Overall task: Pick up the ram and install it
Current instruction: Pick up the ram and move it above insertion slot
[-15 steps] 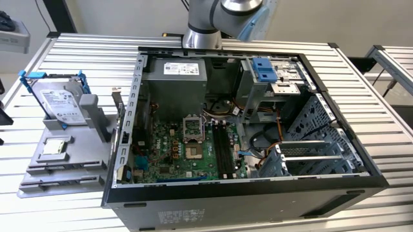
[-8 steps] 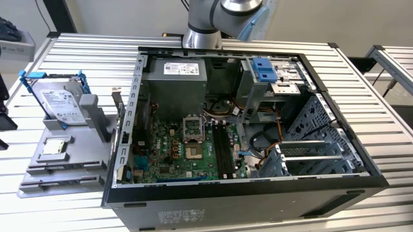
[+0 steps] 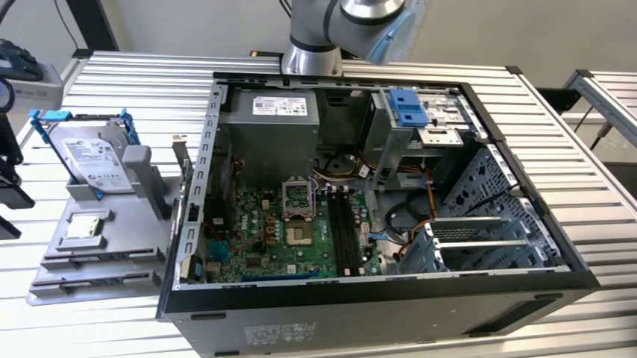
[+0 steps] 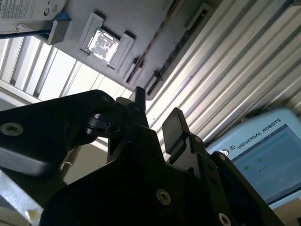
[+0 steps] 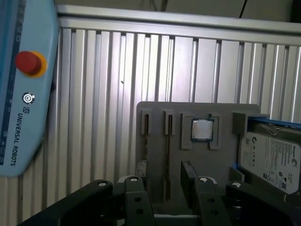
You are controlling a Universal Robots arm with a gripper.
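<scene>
The ram (image 5: 168, 155) shows as a thin dark strip, seen edge-on, standing in a long slot of a grey holder (image 5: 221, 110). The slot beside it (image 5: 146, 125) is about as long. My gripper (image 5: 167, 200) hangs above the holder, open, and its two black fingers (image 5: 137, 202) straddle the line of the ram's slot without touching it. In the second wrist view the gripper (image 4: 157, 115) points at the same grey holder (image 4: 141, 19), with nothing between its fingers. In the exterior view the holder (image 3: 100, 242) lies outside the open computer case (image 3: 378, 291), on the exterior view's left.
A silver hard drive with blue rails (image 3: 95, 156) and a square chip (image 3: 85, 224) share the holder. Black memory slots (image 3: 344, 224) run along the green motherboard (image 3: 259, 239) inside the case. A light-blue teach pendant (image 5: 23, 84) lies on the ribbed metal table (image 5: 117, 70).
</scene>
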